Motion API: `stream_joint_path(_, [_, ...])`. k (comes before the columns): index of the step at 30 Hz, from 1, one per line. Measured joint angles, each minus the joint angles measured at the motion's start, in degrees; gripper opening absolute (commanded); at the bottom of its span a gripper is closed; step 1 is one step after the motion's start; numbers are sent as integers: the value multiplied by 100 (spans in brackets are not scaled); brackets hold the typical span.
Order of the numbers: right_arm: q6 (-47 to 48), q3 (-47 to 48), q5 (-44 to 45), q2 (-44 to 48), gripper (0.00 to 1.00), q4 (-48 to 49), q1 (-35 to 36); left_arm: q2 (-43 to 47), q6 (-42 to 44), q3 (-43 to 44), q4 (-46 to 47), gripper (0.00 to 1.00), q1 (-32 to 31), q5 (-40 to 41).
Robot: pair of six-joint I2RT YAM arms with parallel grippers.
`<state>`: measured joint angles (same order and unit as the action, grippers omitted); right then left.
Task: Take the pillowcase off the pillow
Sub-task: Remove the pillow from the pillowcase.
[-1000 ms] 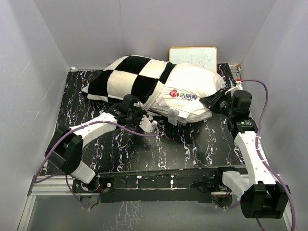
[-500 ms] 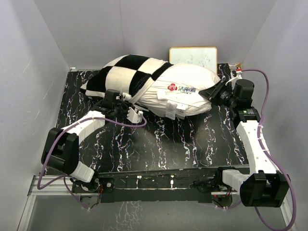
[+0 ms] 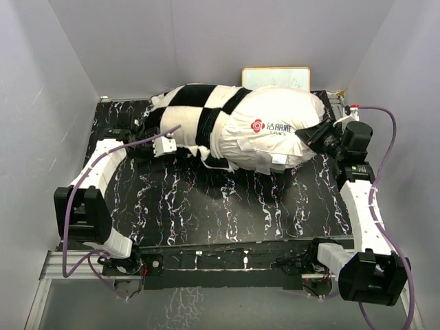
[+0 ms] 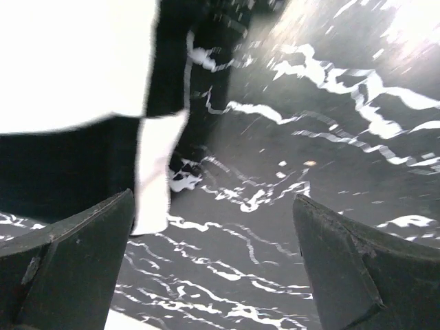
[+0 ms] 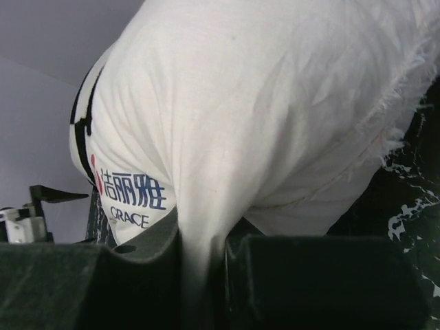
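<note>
The white pillow (image 3: pixel 275 130) with its red logo lies at the back right of the table, its left end still inside the black and cream checkered pillowcase (image 3: pixel 189 113). My right gripper (image 3: pixel 313 135) is shut on a pinch of the pillow's white fabric (image 5: pixel 227 124), which runs down between the fingers of the right gripper (image 5: pixel 203 254). At the pillowcase's near left edge my left gripper (image 3: pixel 159 146) stands open. In the left wrist view marble table and the pillowcase's edge show between the tips of the left gripper (image 4: pixel 213 199), and the rest of the pillowcase (image 4: pixel 75 144) lies up to the left.
The black marble-patterned table (image 3: pixel 227 206) is walled in by grey panels on three sides. A white board (image 3: pixel 275 75) leans against the back wall behind the pillow. Purple cables trail along both arms.
My left gripper has let go of the pillowcase, opened, and swung left. My right gripper has barely moved, and about as much white shows out of the case as before.
</note>
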<state>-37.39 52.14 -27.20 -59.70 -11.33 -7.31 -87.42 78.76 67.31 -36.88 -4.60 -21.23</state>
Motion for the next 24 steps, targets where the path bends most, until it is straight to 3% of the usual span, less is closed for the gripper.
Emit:
stream_joint_path(3, [153, -332, 66, 133, 9, 164, -70, 52, -706, 629, -857, 97, -83, -291])
stream_joint_path(9, [446, -811, 216, 457, 9, 389, -26, -284, -1676, 1617, -1027, 97, -85, -396])
stream_joint_path(15, [614, -994, 297, 621, 9, 431, -4, -933, -2192, 1366, -675, 97, 332, 13])
stream_joint_path(24, [739, -1040, 326, 640, 8, 483, 31, -1606, -2719, 1379, -146, 97, 1174, -94])
